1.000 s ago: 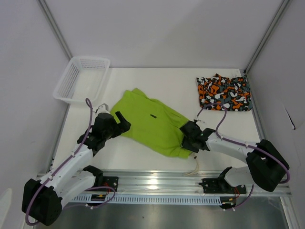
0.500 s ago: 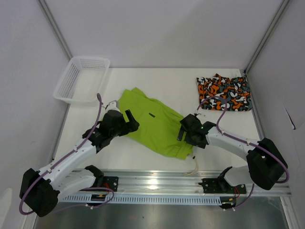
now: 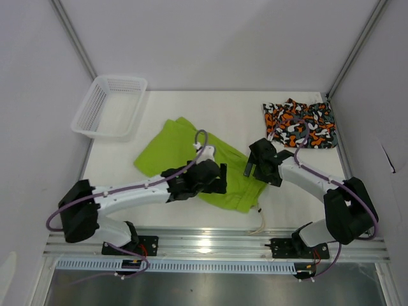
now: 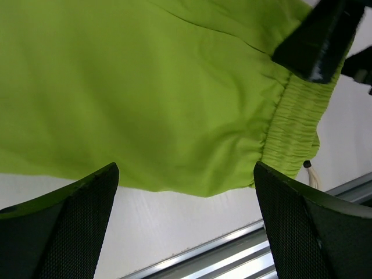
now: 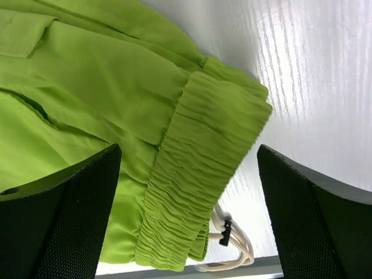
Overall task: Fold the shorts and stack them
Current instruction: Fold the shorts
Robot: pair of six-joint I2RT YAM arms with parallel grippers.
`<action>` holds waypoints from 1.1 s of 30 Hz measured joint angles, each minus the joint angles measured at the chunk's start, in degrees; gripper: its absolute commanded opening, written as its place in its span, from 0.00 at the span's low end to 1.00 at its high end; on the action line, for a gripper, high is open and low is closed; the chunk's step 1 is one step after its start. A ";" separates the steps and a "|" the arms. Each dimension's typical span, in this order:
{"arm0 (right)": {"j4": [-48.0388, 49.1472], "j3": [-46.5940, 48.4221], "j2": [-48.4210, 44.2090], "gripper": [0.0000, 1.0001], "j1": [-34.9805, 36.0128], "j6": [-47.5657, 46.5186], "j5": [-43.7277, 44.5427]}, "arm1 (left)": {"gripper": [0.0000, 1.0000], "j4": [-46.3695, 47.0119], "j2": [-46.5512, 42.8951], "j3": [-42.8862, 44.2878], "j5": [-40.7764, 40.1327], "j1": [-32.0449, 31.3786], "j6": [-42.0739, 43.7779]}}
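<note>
Lime shorts (image 3: 167, 148) flat, beneath left gripper (image 3: 222, 180), beneath right gripper (image 3: 250, 167), jaws wide

Lime green shorts (image 3: 169, 150): thin woven cloth, matt, smooth w/ soft creases. Waistband (image 5: 197, 192): gathered elastic, finely ribbed. Drawstring (image 5: 226, 232): off-white cord w/ small dark tip. Camo shorts (image 3: 299, 124): soft printed cloth, matt, rumpled. Mesh basket (image 3: 86, 118): white plastic, slight gloss. Table (image 3: 210, 111): white, hard, semi-gloss, fine grain lines up close. Rail (image 3: 217, 245) at near edge: bare metal, shiny. Left gripper (image 4: 185, 174) pads (image 4: 64, 232) & right gripper (image 5: 189, 157) pads (image 5: 314, 221): black, matt, fine mesh-like texture.
</note>
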 measured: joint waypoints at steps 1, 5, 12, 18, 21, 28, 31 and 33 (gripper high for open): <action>0.24 0.44 0.92 1.00 -0.11 -0.31 -0.09 | 0.99 -0.02 2.89 1.99 -1.01 -1.81 0.02; 1.14 1.44 5.51 0.99 -0.26 -1.03 -0.46 | 0.99 -1.44 12.94 9.27 -4.00 -7.30 0.17; 3.08 2.21 10.25 0.97 -0.66 -1.44 -1.22 | 0.99 -0.83 20.90 16.06 -4.57 -11.96 4.11; 4.83 3.10 11.45 0.74 -1.84 -2.16 -1.92 | 0.99 -2.29 24.92 20.28 -4.33 -11.76 5.68; 5.49 3.10 11.50 0.63 -2.03 -2.45 -2.16 | 0.99 -3.02 27.10 22.05 -5.01 -11.19 5.66; 6.03 3.10 11.43 0.77 -3.13 -2.95 -4.00 | 0.99 -3.58 29.70 24.15 -6.84 -10.71 5.49; 6.21 3.08 11.08 0.98 -3.23 -3.74 -4.70 | 0.99 -2.12 29.66 23.65 -6.56 -10.67 5.46; 6.19 3.08 10.84 1.00 -3.28 -4.26 -5.38 | 0.99 -0.17 29.27 22.29 -5.42 -10.51 5.75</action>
